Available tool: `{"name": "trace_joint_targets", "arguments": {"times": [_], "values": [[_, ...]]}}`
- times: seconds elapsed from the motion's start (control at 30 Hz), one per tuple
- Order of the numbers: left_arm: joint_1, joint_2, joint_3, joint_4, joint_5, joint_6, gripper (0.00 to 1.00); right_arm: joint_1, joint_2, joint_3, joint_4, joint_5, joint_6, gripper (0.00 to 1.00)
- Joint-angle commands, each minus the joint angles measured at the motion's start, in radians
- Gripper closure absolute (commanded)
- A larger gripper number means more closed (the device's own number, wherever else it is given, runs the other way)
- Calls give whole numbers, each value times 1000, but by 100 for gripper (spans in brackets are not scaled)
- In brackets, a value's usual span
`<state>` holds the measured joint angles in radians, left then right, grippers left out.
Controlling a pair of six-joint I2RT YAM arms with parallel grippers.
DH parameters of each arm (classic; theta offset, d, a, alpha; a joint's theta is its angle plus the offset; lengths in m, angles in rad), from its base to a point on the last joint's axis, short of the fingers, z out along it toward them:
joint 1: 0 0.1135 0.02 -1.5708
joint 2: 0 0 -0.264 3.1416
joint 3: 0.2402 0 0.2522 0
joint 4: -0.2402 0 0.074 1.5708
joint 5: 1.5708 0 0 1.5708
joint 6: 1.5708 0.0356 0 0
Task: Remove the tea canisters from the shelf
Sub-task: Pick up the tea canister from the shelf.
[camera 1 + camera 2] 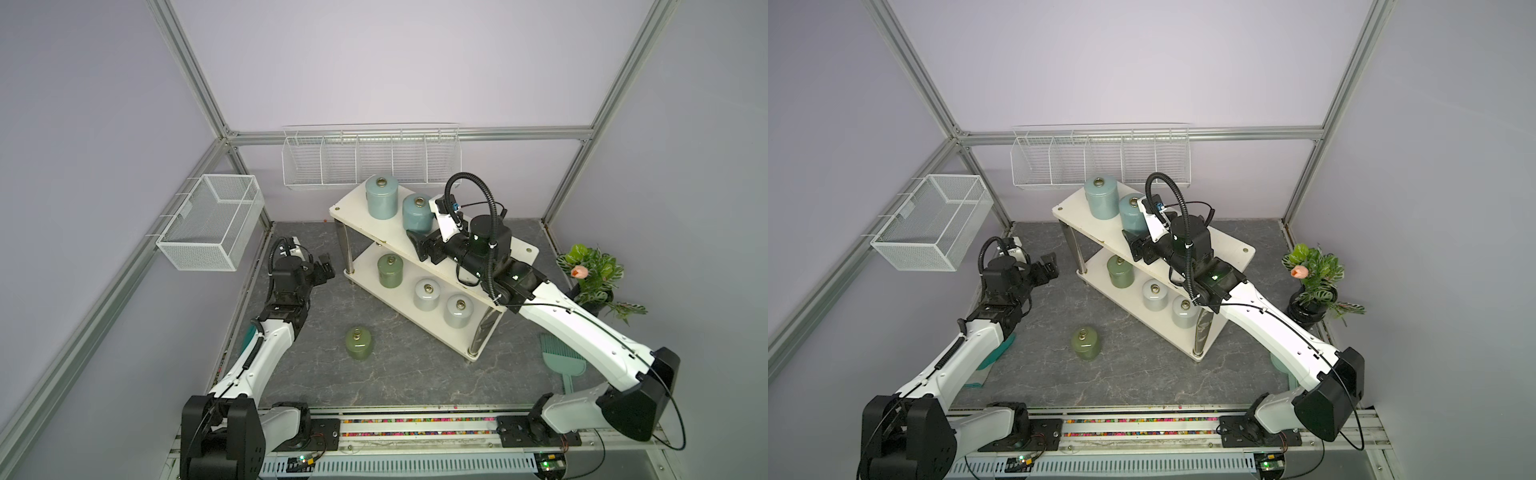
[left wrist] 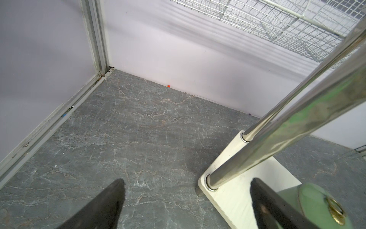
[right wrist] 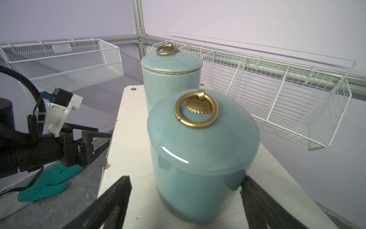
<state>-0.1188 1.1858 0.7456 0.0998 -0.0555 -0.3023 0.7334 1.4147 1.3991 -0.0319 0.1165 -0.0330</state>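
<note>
Right claw (image 3: 186,179) is spread wide, straddling the nearer light blue canister (image 3: 202,150) on the top tier of the shelf (image 3: 128,138). It stands upright, long axis vertical: a glossy glazed cylinder with a domed lid and a brass ring (image 3: 196,111) on top. Left claw (image 2: 187,181) gapes wide, empty, at the shelf's lower corner, beside an upright olive canister (image 2: 320,200).

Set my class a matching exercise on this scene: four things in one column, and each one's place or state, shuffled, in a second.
Things:
1. light blue canisters
2. pale grey canisters
3. potted plant
4. left claw

Place or state:
A. open, holding nothing
B. lower tier of the shelf
C. right edge of the table
D. top tier of the shelf

Pairs: 1-D, 2-B, 3-C, 4-A.
</note>
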Motion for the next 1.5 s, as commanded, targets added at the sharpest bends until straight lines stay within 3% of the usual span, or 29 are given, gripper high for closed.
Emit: {"name": "trace_joint_targets", "arguments": {"times": [0.0, 1.47], "values": [[-4, -7, -20, 15, -14, 10, 0, -6, 16, 17, 60, 15, 5, 11], [-5, -1, -23, 24, -13, 23, 0, -22, 194, 99, 225, 44, 19, 11]]}}
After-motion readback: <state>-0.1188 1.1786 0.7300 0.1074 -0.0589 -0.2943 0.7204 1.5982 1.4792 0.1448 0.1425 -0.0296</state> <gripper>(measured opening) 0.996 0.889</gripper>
